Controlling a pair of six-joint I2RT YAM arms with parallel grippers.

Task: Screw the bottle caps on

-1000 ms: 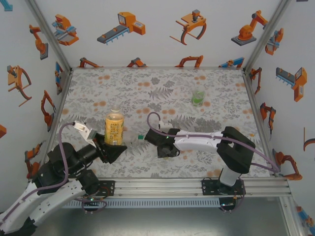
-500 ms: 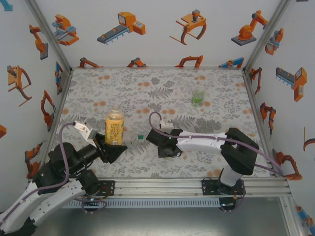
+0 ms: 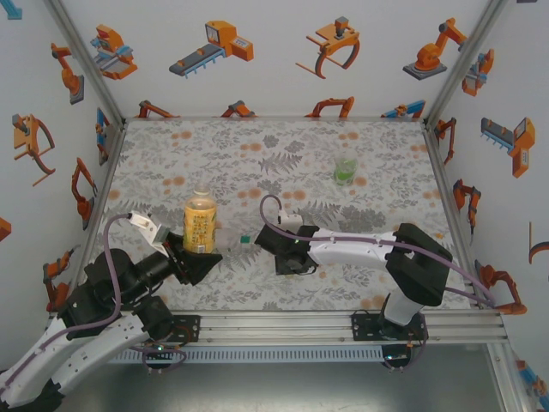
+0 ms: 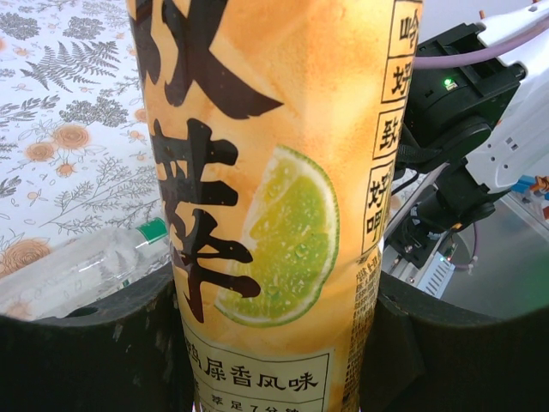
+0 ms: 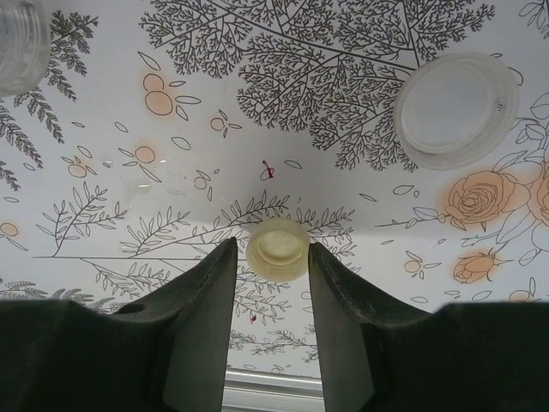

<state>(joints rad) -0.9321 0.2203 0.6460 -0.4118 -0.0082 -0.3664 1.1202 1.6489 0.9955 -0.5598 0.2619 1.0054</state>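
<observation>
The pale yellowish cap (image 5: 278,249) lies flat on the desk (image 5: 171,129), directly between the tips of the right fingers (image 5: 202,326), so I judge that the grasp needs no sideways correction. The cap is round and gives no long axis to align with. What matters is that it sits at the very tips and not deep between them. The right fingers stand narrow around it: one seems to touch the cap and the other leaves a thin gap, so I judge it is not yet pinched. A bigger white cap (image 5: 455,110) lies apart, further ahead and to one side. The amber bottle (image 3: 199,221) stands upright, its long axis vertical, clamped low on its body by the left fingers (image 4: 86,360). In the top view the bottle is near, on the left of the right arm, so the cap must go up and across to its neck. The right wrist view gives the fit of cap and fingertips, and the top view gives the way to the bottle. The left wrist view adds a clear bottle (image 4: 77,270) lying down behind, with a green cap (image 4: 153,230) at its end.
</observation>
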